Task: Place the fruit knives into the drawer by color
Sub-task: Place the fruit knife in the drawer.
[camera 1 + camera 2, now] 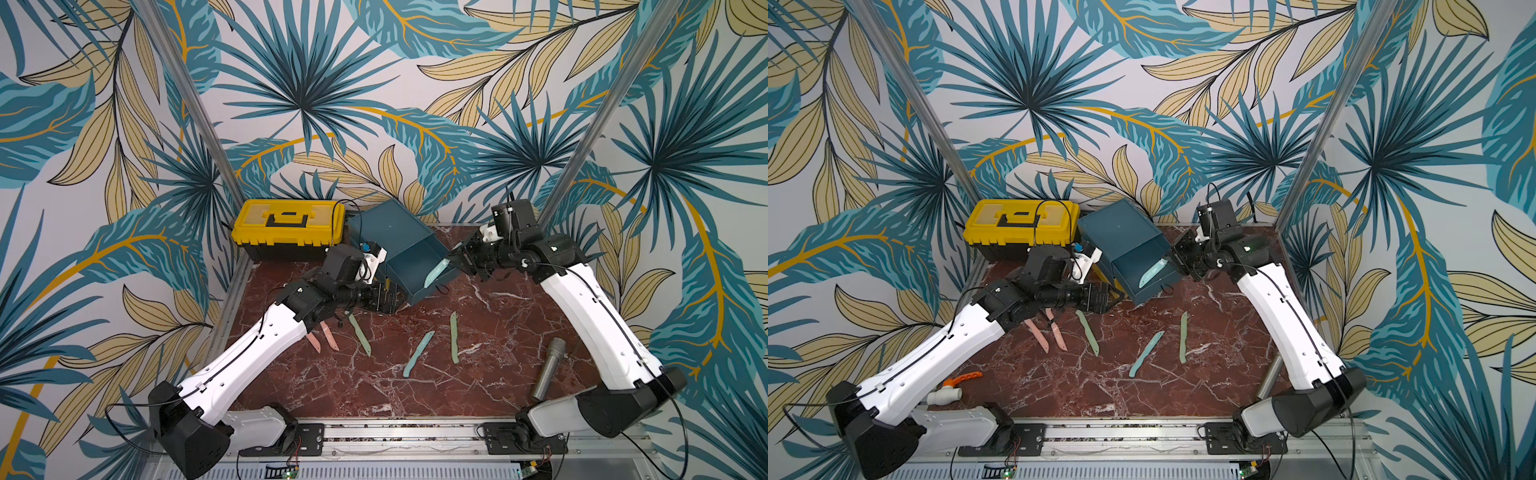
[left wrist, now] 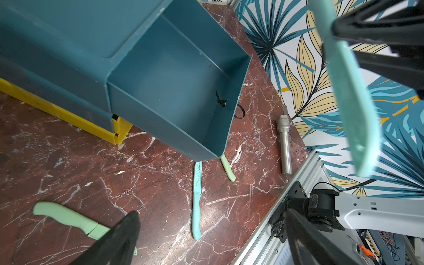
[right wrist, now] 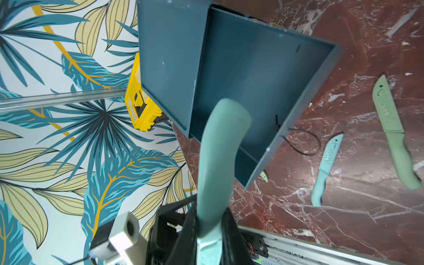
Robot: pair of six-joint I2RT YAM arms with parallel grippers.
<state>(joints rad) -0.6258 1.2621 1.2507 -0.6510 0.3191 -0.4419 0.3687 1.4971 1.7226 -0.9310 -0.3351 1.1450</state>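
Observation:
The teal drawer (image 1: 415, 266) stands pulled out of its chest (image 1: 382, 226) at the back of the table. My right gripper (image 1: 455, 259) is shut on a light blue knife (image 3: 218, 160), which hangs over the drawer's right wall (image 3: 252, 80). My left gripper (image 1: 392, 301) is open and holds nothing, raised beside the drawer's front left corner. On the table lie two pink knives (image 1: 322, 337), a pale green knife (image 1: 359, 334), a light blue knife (image 1: 417, 353) and another green knife (image 1: 454, 337). In the left wrist view the blue knife (image 2: 197, 199) lies between my open fingers.
A yellow-and-black toolbox (image 1: 286, 226) stands left of the chest. A grey metal cylinder (image 1: 548, 368) lies by the right arm. An orange-handled white valve (image 1: 955, 384) lies at the front left. The drawer's black loop pull (image 3: 305, 142) hangs in front.

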